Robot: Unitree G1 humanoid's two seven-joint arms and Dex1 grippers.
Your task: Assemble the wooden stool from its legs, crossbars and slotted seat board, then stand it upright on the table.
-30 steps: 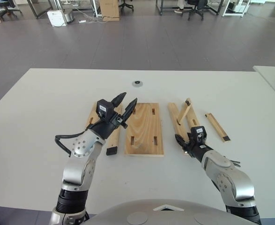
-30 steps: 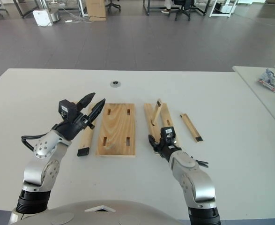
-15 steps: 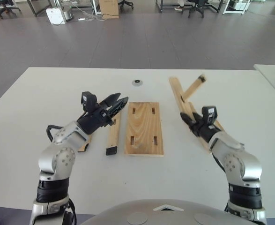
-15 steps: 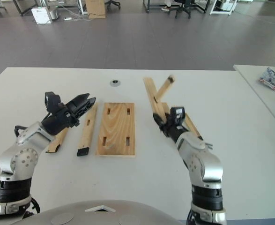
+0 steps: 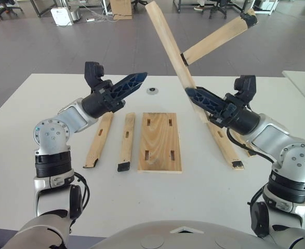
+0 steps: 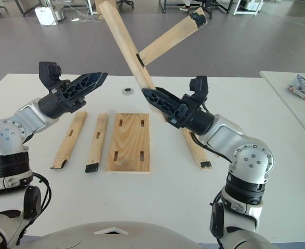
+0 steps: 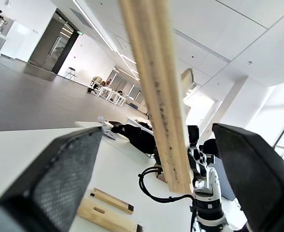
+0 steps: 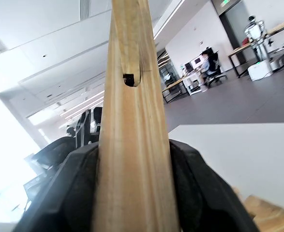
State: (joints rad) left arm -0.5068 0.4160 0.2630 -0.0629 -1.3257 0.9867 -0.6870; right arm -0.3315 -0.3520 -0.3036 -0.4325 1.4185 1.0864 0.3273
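While the slotted seat board (image 5: 160, 141) lies flat on the table (image 5: 48, 119) with its 4 slots facing up, the right gripper (image 5: 191, 94) is raised to the right of the board's far end. Its fingers are clamped around a long wooden leg (image 5: 168, 36). That leg stands steeply tilted, its upper end leaning over toward the board. Its lower end is in the air just below the gripper. 1 shorter bar (image 5: 217, 35) branches off the leg's upper part, pointing up and away from the board. Left of the board, 2 loose legs (image 5: 126, 141) (image 5: 99, 140) lie flat side by side. The left gripper (image 5: 142, 77) hangs above them, its fingers (image 7: 50, 183) spread wide and holding nothing.
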